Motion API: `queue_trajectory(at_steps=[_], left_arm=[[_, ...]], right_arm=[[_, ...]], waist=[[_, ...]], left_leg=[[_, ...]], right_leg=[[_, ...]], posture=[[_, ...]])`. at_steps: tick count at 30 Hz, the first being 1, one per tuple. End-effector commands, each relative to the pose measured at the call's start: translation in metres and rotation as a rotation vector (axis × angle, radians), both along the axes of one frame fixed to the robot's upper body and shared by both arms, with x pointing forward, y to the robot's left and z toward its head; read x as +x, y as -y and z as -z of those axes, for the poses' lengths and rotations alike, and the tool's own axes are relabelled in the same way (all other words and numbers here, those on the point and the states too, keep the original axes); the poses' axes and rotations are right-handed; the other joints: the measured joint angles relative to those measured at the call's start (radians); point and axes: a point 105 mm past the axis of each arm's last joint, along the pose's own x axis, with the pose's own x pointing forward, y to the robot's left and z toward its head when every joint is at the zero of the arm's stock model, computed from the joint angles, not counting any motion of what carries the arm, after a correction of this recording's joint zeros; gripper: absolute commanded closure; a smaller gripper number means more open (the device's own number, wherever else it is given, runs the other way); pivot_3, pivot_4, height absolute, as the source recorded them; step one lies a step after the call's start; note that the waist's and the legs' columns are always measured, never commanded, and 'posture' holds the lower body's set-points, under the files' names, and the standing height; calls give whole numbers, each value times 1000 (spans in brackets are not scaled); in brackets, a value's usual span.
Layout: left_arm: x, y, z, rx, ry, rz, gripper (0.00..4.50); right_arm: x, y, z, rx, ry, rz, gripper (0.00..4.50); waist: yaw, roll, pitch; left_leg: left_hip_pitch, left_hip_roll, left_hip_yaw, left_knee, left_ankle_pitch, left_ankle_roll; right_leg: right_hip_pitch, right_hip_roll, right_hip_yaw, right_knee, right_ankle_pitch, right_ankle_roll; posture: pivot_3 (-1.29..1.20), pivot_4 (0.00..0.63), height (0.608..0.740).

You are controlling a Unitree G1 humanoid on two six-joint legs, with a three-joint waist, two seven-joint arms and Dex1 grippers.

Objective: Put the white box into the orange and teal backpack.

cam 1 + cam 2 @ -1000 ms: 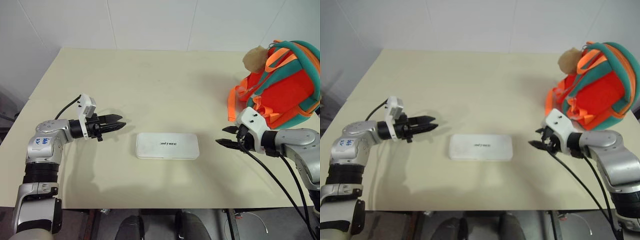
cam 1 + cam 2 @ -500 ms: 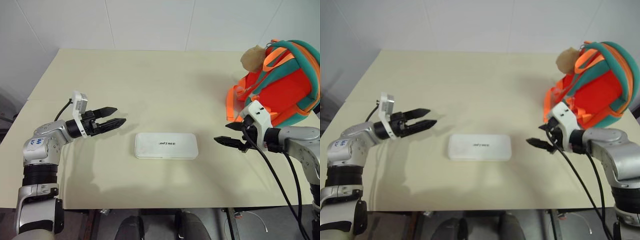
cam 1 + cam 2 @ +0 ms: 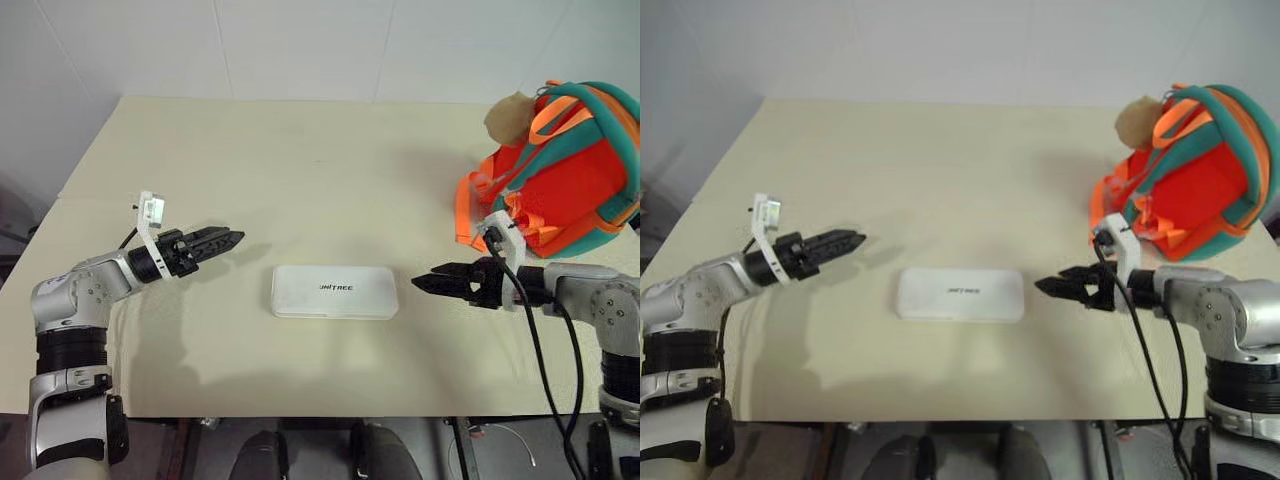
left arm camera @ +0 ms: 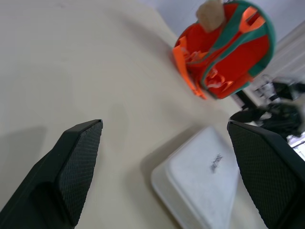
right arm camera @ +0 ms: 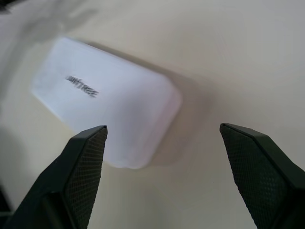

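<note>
The white box (image 3: 334, 291) lies flat on the table, lettering up, between my two grippers. My left gripper (image 3: 232, 240) hovers a short way off the box's left end, pointing toward it, open and empty; in its wrist view the box (image 4: 205, 176) sits ahead between the wide-spread fingers (image 4: 81, 157). Just off the box's right end, my right gripper (image 3: 422, 280) points at it, open and empty, with the box (image 5: 105, 100) ahead of its fingers (image 5: 86, 162). The orange and teal backpack (image 3: 560, 175) stands at the table's far right, behind the right arm.
The cream table (image 3: 300, 160) has wide bare room behind the box. A tan pom-pom (image 3: 510, 115) hangs at the backpack's top left. The table's front edge runs close behind both arms. A black cable (image 3: 545, 360) trails from the right wrist.
Both wrists have rolled, so the fingers now show edge-on in the head views, and both grippers opened wider. The right gripper shifted left toward the box's end. The box stayed put.
</note>
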Motion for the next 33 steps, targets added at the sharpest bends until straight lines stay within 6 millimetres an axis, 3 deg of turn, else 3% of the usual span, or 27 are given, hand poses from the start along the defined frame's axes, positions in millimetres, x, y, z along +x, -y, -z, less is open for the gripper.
queue_trajectory(at_steps=[1,10,20,25,33], left_arm=[[-8,4,-16,-9,102,37,33],[-17,3,-10,38,161,66,33],[-26,2,0,51,120,80,33],[-32,2,10,2,-26,96,33],[-35,4,7,-135,-228,105,33]], right_arm=[[-2,0,-1,34,16,-1,0],[3,-13,19,50,29,-22,0],[4,-34,20,108,6,-75,0],[3,-39,21,107,3,-93,0],[2,-38,21,104,-2,-100,0]], waist=[[-1,0,0],[-1,0,0],[-1,0,0],[-2,0,0],[-2,0,0]], left_leg=[[0,0,0,0,0,0],[0,0,1,-1,0,0],[0,0,0,-1,0,0],[0,0,0,-1,0,0],[0,0,-3,-1,0,0]], right_leg=[[0,0,0,0,0,0],[0,0,0,-1,0,0],[0,0,0,-1,0,0],[0,0,0,-1,0,0],[0,0,0,0,0,0]], posture=[[0,150,740],[0,150,740],[0,150,740],[0,150,740],[0,150,740]])
